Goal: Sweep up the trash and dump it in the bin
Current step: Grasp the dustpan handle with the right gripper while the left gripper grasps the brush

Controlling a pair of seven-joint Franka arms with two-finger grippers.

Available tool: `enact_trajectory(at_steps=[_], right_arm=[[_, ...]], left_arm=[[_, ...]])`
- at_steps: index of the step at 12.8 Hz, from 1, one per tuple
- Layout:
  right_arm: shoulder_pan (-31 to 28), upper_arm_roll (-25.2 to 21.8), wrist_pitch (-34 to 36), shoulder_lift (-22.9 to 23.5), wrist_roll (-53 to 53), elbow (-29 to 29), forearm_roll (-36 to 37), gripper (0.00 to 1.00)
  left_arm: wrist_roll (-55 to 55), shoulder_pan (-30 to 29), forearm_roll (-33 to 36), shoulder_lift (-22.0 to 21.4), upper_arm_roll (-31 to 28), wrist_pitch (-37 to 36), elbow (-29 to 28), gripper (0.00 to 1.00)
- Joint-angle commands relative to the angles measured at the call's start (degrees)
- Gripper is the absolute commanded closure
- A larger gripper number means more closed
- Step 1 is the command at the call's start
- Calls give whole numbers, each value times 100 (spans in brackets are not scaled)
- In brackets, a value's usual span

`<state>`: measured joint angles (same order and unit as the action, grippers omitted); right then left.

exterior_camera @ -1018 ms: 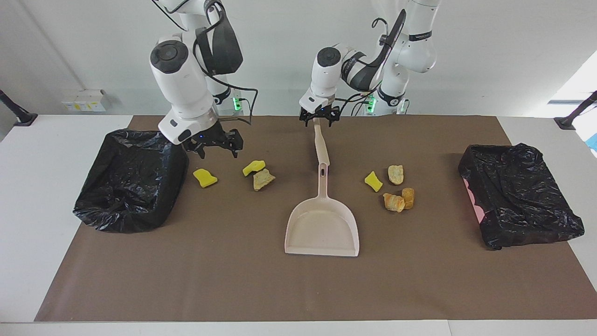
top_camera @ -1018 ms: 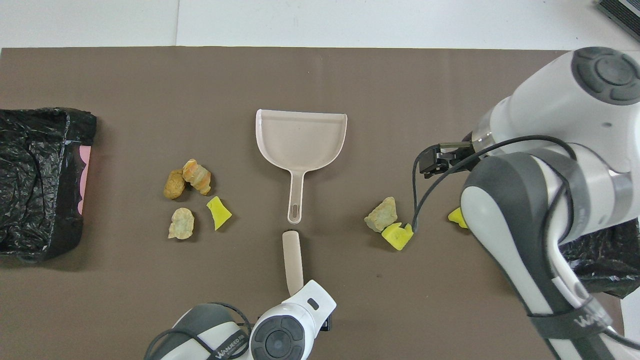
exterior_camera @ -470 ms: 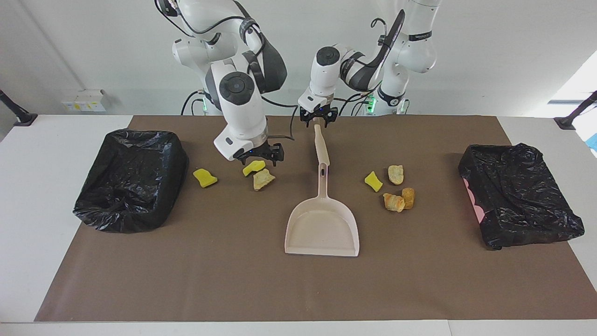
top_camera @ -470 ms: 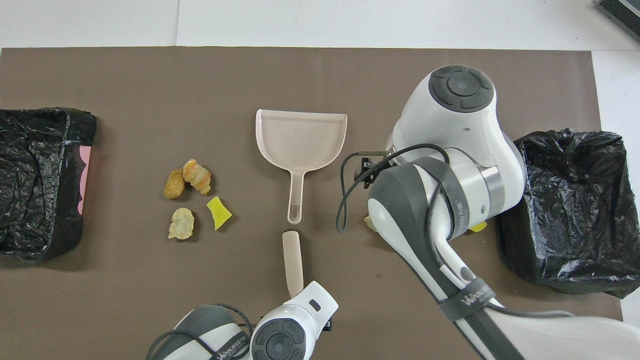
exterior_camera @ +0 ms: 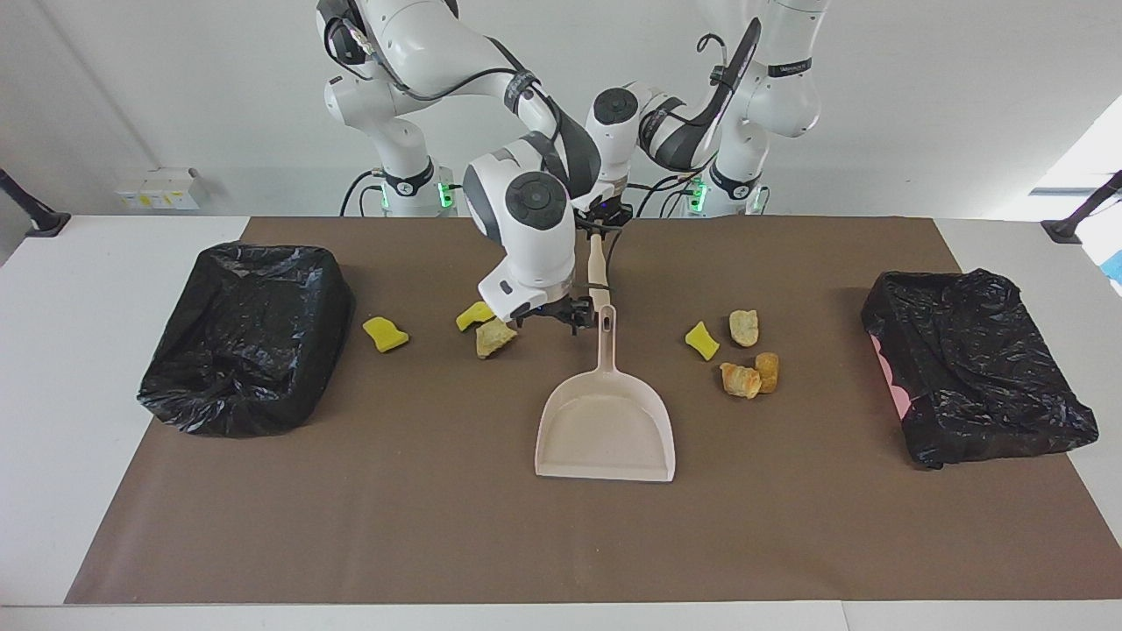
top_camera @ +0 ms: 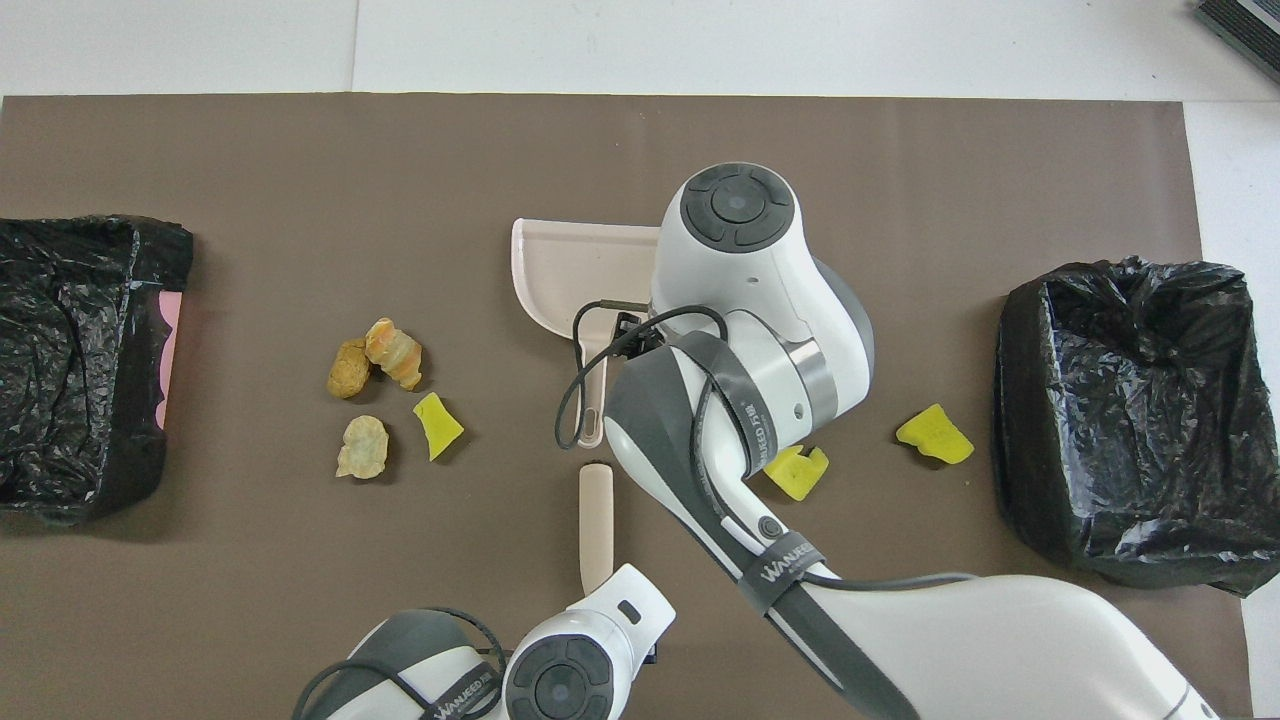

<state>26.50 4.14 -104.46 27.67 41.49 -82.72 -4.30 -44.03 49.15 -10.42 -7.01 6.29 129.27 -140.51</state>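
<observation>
One camera hangs high across the table and faces me, so my two bases stand at its twelve o'clock. The other sits high above my own end and looks steeply down, my arms entering at its six o'clock. Both stand well back and share the whole brown mat (exterior_camera: 368, 526), the dustpan (exterior_camera: 607, 421) and both black bins (top_camera: 1125, 420), turned half a circle between them

Just a brown mat (exterior_camera: 438, 526) on the white worktop (exterior_camera: 70, 350), little white box (exterior_camera: 159, 187) by the wall.
</observation>
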Motion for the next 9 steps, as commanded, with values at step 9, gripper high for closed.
enact_trajectory(at_steps=[9], right_arm=[[558,8,-681,441,746,178,-397,0]], left_arm=[[1290,-818,-83,-880,-163,-2247,173,100]])
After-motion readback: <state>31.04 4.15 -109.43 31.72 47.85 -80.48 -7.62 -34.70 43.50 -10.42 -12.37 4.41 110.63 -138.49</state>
